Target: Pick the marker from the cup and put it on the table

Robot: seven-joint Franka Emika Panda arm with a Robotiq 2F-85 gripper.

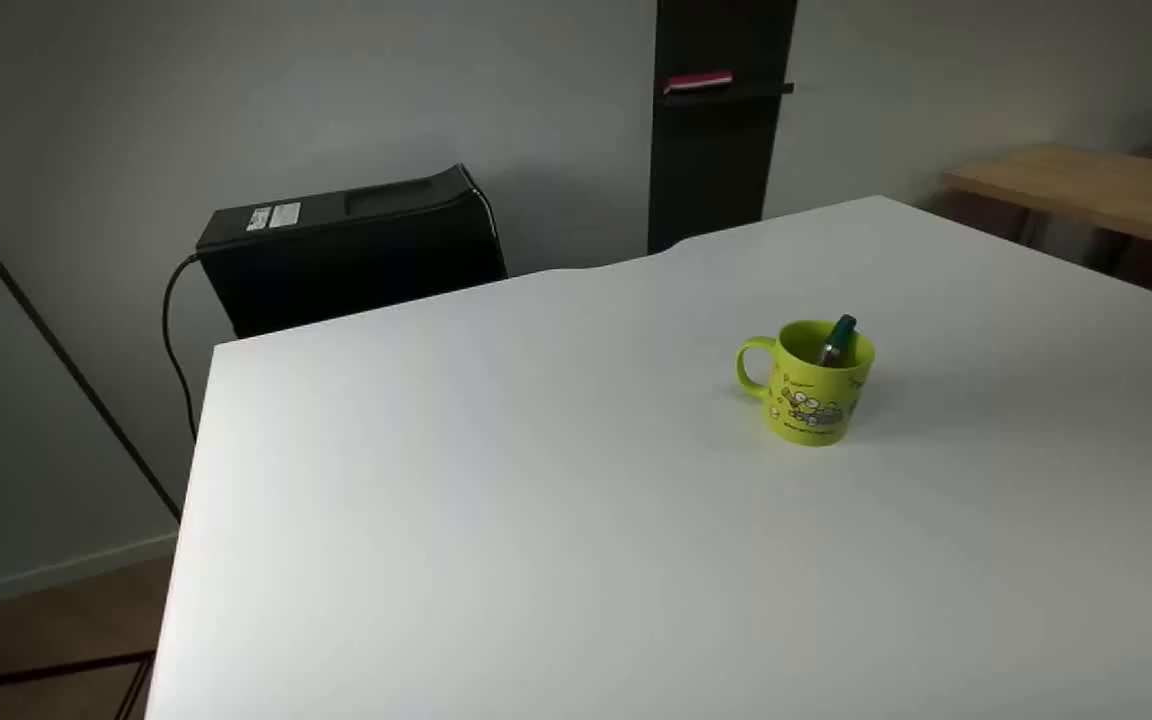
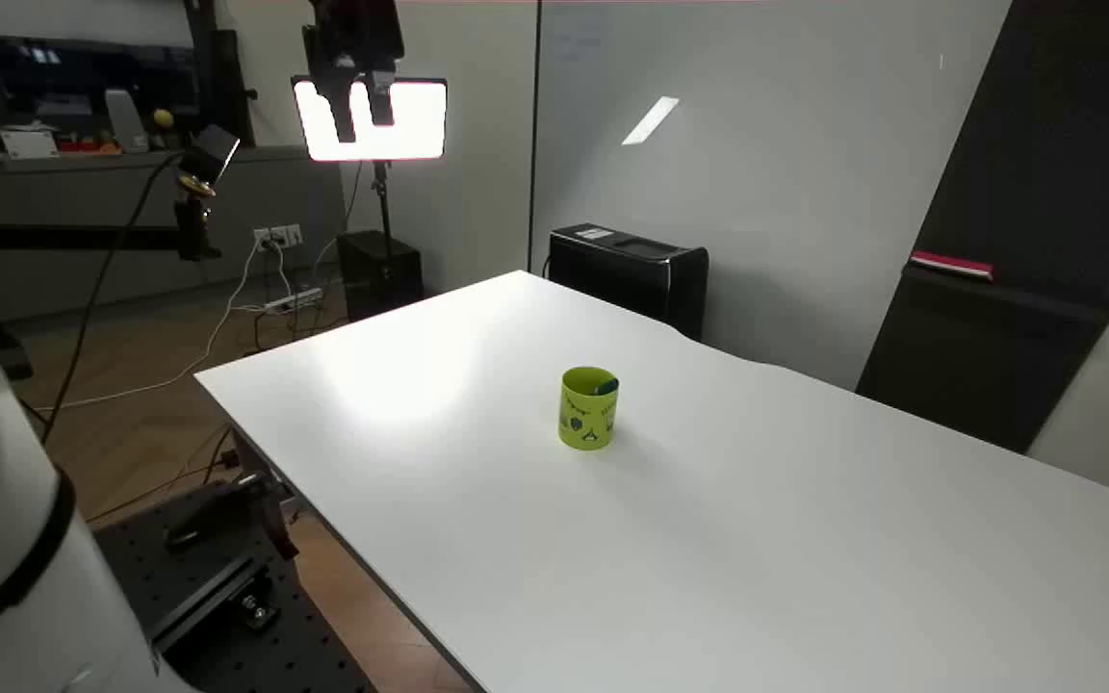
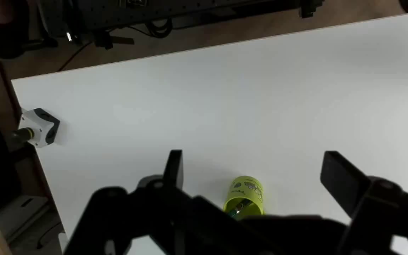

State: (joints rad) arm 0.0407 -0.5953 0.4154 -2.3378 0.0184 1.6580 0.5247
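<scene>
A yellow-green cup [image 1: 798, 405] with printed drawings stands upright on the white table [image 1: 456, 520]. It also shows in an exterior view [image 2: 586, 423] and in the wrist view [image 3: 246, 187], where the gripper partly covers it. The marker [image 1: 840, 338] leans inside the cup, its dark green end above the rim. In the wrist view the marker [image 3: 242, 205] is partly hidden by the gripper. My gripper [image 3: 252, 156] is open, its fingers wide apart with nothing between them. In an exterior view the gripper [image 2: 365, 125] hangs high above the table, well away from the cup.
A black boxy device [image 1: 356, 235] stands beyond the table edge. A bright lamp panel [image 2: 427, 120] stands behind the gripper. A white and grey object [image 3: 43, 127] is at a table corner in the wrist view. The white arm base [image 2: 15, 520] stands beside the table.
</scene>
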